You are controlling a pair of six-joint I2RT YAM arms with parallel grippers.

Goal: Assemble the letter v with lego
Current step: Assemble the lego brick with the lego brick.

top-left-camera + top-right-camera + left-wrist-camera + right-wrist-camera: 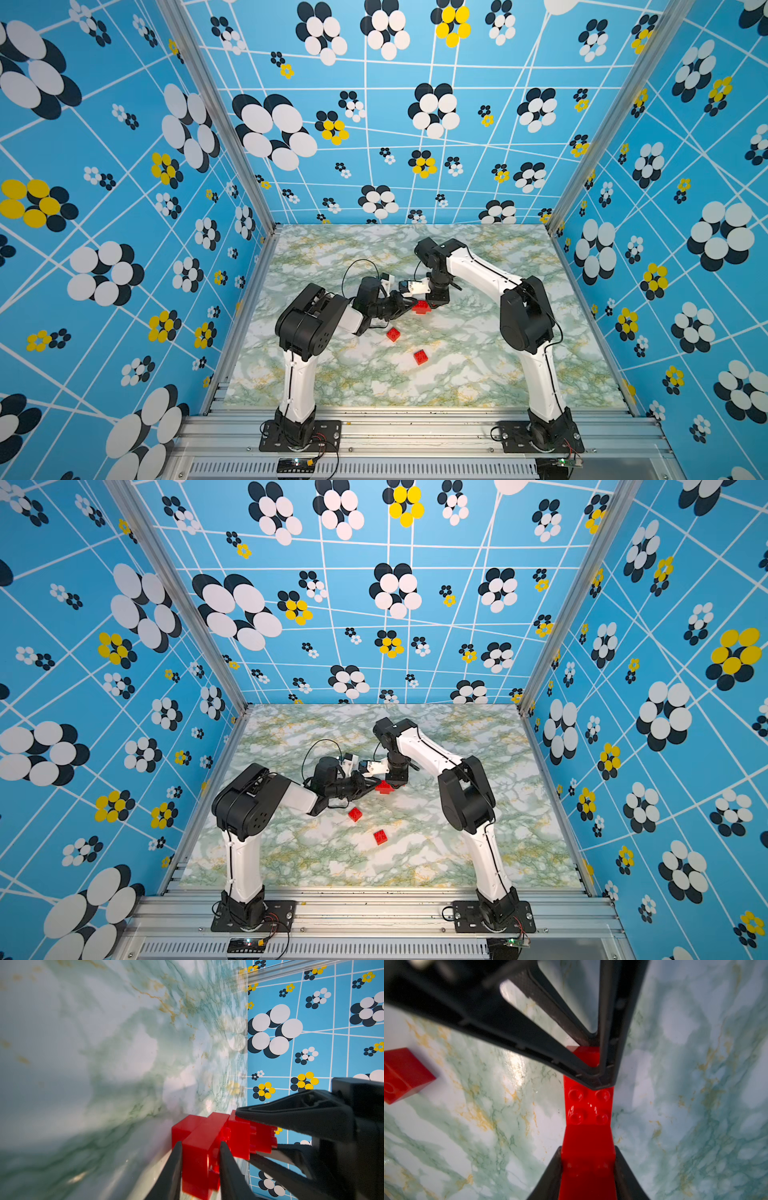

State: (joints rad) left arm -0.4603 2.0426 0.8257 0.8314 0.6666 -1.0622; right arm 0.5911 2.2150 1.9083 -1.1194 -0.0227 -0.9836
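Blue walls (104,174) printed with white lines and black, white and yellow flower dots box in a glossy green-veined marble table (478,374). Near its centre the left gripper (200,1145), reaching toward 3 o'clock, is clamped tight on the stepped lego cluster (420,307). One loose brick (393,334) lies at the cluster's 7 o'clock, another brick (420,357) at 6 o'clock. The right gripper (588,1149) pinches the cluster's other end.

Blue flower-print walls (519,75) stand left, right and far. A green marble tabletop (478,374) lies below. A metal rail (415,426) runs near.
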